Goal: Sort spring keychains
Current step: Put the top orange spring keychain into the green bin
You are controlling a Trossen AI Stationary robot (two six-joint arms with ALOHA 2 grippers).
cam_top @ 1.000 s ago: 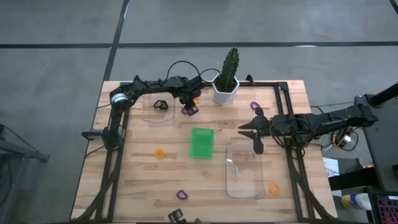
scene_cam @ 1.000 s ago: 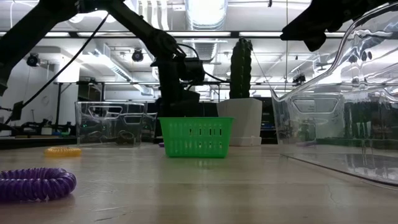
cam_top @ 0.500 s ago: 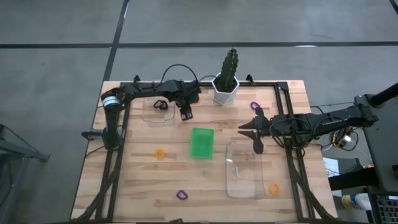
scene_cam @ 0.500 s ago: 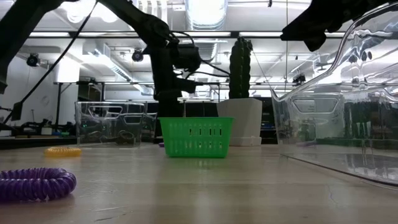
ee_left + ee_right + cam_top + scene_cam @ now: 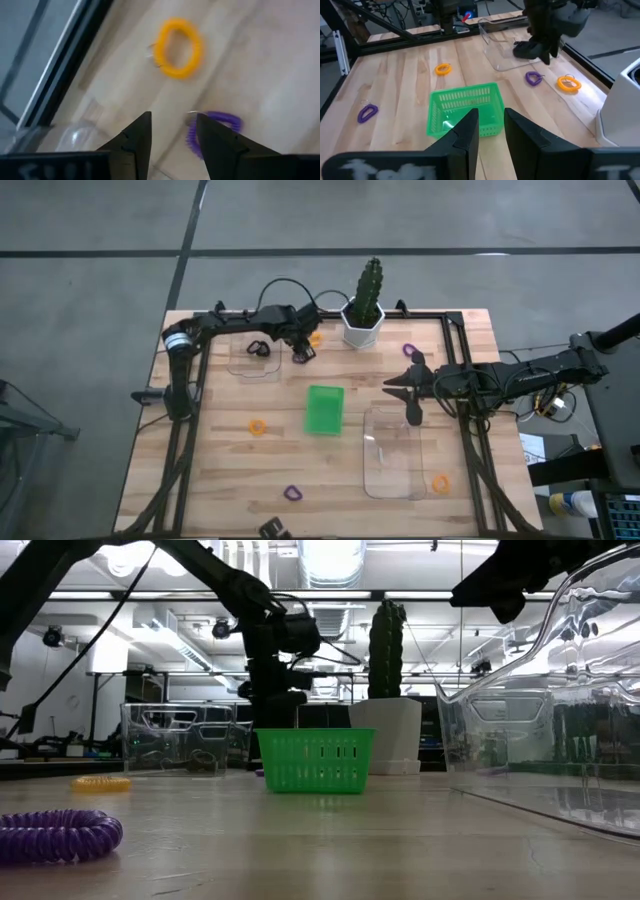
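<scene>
My left gripper (image 5: 301, 353) stands open at the table's far side, pointing steeply down beside the left clear tray (image 5: 240, 365), which holds a black keychain (image 5: 258, 347). In its wrist view an orange keychain (image 5: 177, 48) lies ahead of the fingers and a purple one (image 5: 216, 131) lies beside one fingertip, both flat on the wood, untouched. My right gripper (image 5: 491, 116) hovers open above the table, right of the green tray (image 5: 324, 409). Other keychains lie loose: orange (image 5: 258, 426), purple (image 5: 292, 493), orange (image 5: 440, 482), purple (image 5: 409, 350).
A potted cactus (image 5: 364, 305) stands at the far edge, close to my left gripper. A second clear tray (image 5: 393, 452) lies under and before my right arm. Black frame rails run along the table's left, far and right sides.
My left gripper has risen a little and tipped, drawing slightly back toward the left clear tray; it has stayed open with nothing in it. The keychains have not moved.
</scene>
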